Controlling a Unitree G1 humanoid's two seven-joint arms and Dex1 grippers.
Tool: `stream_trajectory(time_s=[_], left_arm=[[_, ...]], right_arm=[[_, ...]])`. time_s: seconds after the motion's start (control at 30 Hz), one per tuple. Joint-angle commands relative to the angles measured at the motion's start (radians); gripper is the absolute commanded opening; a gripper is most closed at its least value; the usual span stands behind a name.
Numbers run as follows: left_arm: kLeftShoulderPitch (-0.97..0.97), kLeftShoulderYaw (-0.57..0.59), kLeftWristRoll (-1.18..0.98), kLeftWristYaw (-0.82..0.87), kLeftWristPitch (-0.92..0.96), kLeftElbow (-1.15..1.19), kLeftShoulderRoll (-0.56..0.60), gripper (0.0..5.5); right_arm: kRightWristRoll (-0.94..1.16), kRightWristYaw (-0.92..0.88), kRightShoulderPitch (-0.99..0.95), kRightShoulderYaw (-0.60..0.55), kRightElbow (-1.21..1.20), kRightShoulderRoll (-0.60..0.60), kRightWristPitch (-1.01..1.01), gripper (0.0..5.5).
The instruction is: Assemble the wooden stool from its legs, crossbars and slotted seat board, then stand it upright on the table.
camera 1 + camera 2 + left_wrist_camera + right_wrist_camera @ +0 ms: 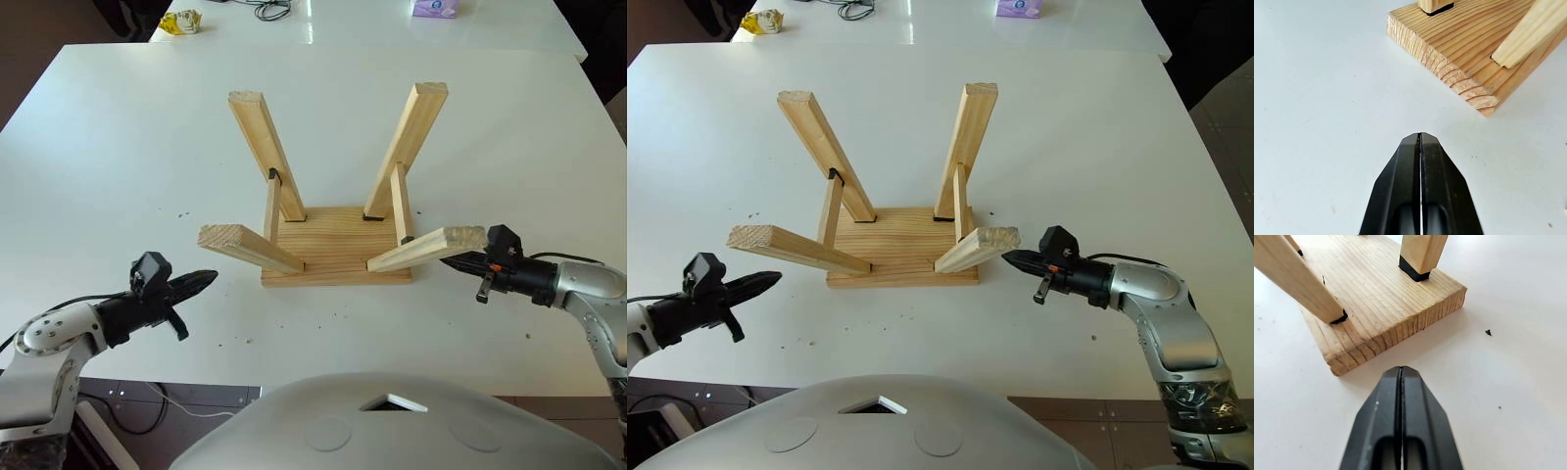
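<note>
The stool (333,211) sits upside down on the white table (118,147), between the two grippers and a little ahead of them. Its flat seat board (338,262) lies on the table and its four legs (265,147) point up and lean outward. Two thin crossbars (273,211) stand between the legs, one on each side. The left gripper (204,280) is pinched shut with nothing in it. It hovers low over the table, and the near corner of the seat board is just ahead of its tip, off to its right. The right gripper (449,261) is pinched shut and empty too. Its tip points at the stool from the other side. The end of the near right leg (431,247) sticks out just beside that tip, in front of the seat board. Tiny dark crumbs (1488,332) lie on the table near the right gripper. Far past the stool, well away from both grippers, are a yellow packet (181,22) and a purple box (434,8).
</note>
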Motion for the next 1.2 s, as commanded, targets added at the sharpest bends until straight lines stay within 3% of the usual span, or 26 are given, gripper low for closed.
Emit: stream_trajectory(time_s=[0.03, 0.27, 1.2], left_arm=[[-0.013, -0.095, 0.050, 0.001, -0.068, -0.019, -0.031, 0.01], [0.007, -0.166, 0.093, 0.001, -0.144, -0.008, -0.043, 0.01], [-0.155, -0.261, 0.137, -0.031, -0.236, 0.180, -0.025, 0.01]], right_arm=[[-0.042, 0.005, -0.040, 0.056, 0.035, 0.011, -0.044, 0.00], [-0.048, 0.017, -0.063, 0.110, 0.047, 0.025, -0.050, 0.00], [-0.041, 0.027, -0.073, 0.167, 0.046, 0.022, -0.019, 0.00]])
